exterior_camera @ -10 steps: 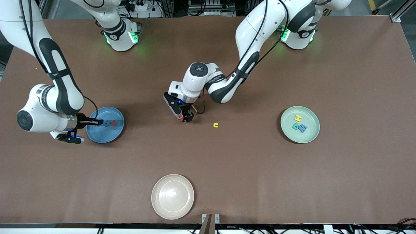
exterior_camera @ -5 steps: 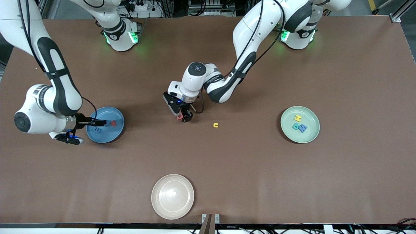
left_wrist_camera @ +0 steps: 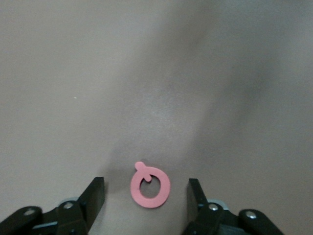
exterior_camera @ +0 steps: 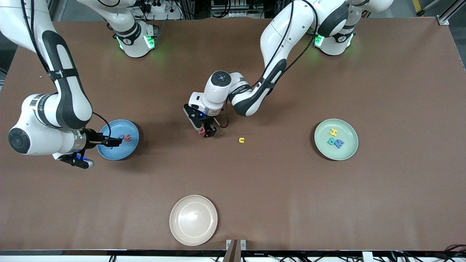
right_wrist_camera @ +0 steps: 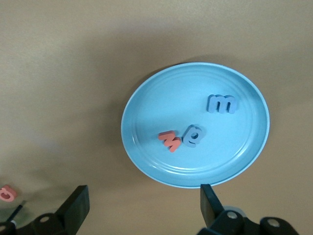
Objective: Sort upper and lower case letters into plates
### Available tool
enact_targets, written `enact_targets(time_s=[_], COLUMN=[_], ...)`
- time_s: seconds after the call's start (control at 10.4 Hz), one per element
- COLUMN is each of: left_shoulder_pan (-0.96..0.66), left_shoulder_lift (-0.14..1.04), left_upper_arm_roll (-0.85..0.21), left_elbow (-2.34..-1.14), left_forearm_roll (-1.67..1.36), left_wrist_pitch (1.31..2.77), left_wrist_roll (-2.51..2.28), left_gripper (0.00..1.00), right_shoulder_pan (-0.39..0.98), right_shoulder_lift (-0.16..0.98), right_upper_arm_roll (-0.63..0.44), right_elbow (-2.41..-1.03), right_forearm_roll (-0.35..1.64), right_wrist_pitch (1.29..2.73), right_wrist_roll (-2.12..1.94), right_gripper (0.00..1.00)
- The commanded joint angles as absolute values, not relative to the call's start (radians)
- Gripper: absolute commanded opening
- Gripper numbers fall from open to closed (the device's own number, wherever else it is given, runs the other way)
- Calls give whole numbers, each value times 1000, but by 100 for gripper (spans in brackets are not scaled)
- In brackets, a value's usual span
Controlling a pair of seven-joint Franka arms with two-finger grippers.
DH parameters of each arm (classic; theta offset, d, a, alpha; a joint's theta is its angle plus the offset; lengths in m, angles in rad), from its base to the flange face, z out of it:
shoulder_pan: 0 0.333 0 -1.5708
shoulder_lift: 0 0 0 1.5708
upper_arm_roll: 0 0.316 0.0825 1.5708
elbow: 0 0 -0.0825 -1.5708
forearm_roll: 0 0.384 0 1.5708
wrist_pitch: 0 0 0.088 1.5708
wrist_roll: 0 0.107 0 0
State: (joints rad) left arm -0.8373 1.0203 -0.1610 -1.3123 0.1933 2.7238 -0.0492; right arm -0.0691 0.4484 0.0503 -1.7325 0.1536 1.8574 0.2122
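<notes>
My left gripper (exterior_camera: pixel 206 133) sits low at frame centre, fingers (left_wrist_camera: pixel 93 198) wide, straddling the pink letter (left_wrist_camera: pixel 150 185) flat on the table (exterior_camera: pixel 382 203). My right gripper (exterior_camera: pixel 115 141) hangs over the blue plate (right_wrist_camera: pixel 146 117), fingers spread, empty. Yellow letter (exterior_camera: pixel 241 140) lies beside centre; mint plate (exterior_camera: pixel 349 150) mid-right.

This is a robotics lab, set up for manipulation trials. Two white robot arms stand bolted at the 12 o'clock edge of a wide brown worktop (exterior_camera: pixel 382 91), their bases (exterior_camera: pixel 136 43) glowing with green status lights. Above that edge run aluminium frame rails, a power strip (exterior_camera: pixel 156 6) and bundled cables. The mat-covered surface carries only a few plain props, and a camera mount (exterior_camera: pixel 236 247) sits at 6 o'clock.
</notes>
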Motion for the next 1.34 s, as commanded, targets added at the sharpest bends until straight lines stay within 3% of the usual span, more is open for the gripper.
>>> enact_targets(time_s=[0.0,0.29,0.48,0.96,1.25], left_shoulder_pan=[-856,-856,-856,-856,-862], left_shoulder_lift=[1051,1060,1058,1051,1005], left_upper_arm_roll=[-144,-144,-144,-144,-144], left_elbow=[-1267,-1262,-1262,-1272,-1293], left_forearm_roll=[212,213,213,213,218], left_wrist_pitch=[2737,2740,2740,2740,2714], left_wrist_roll=[-48,-45,-46,-92,-231], left_gripper=[72,67,58,3,0], right_shoulder_pan=[-77,-75,-75,-72,-72], right_shoulder_lift=[426,417,413,411,411], right_upper_arm_roll=[58,66,66,64,64], right_elbow=[-1714,-1681,-1678,-1678,-1678], right_forearm_roll=[184,184,184,184,184], right_wrist_pitch=[1830,1802,1802,1802,1802], right_wrist_roll=[227,229,229,227,227], right_gripper=[100,100,100,100,100])
